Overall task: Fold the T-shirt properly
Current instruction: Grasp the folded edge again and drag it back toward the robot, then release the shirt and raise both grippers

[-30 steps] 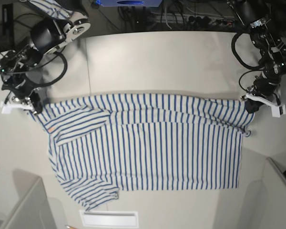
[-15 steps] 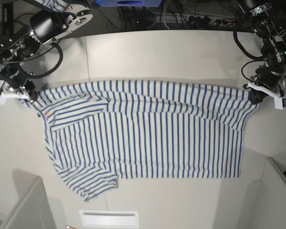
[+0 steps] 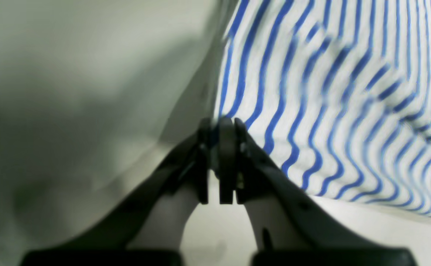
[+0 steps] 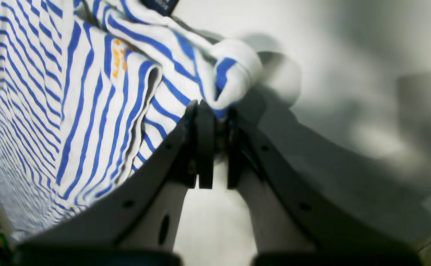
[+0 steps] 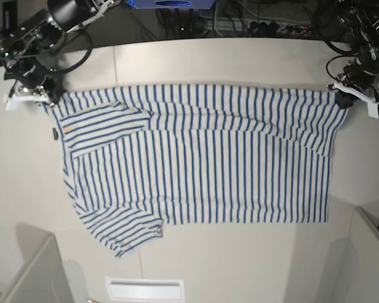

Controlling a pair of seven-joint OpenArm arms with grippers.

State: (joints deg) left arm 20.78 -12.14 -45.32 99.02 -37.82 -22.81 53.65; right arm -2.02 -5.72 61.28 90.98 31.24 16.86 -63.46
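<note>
Both sets of fingers clench the T-shirt [image 5: 196, 158], left gripper [image 5: 342, 99] and right gripper [image 5: 48, 99] apparently stretching its top edge across the bench [image 5: 240, 63].

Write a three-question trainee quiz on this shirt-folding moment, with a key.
1. True or false: both the left gripper and the right gripper are shut on the T-shirt.
2. In the base view, the loose sleeve lies at which corner of the shirt? A) lower left B) upper right C) lower right
3. Fill in: the small marks on the cloth in the right wrist view are ____ in colour.

Key: 1 true; 2 A; 3 orange.
</note>
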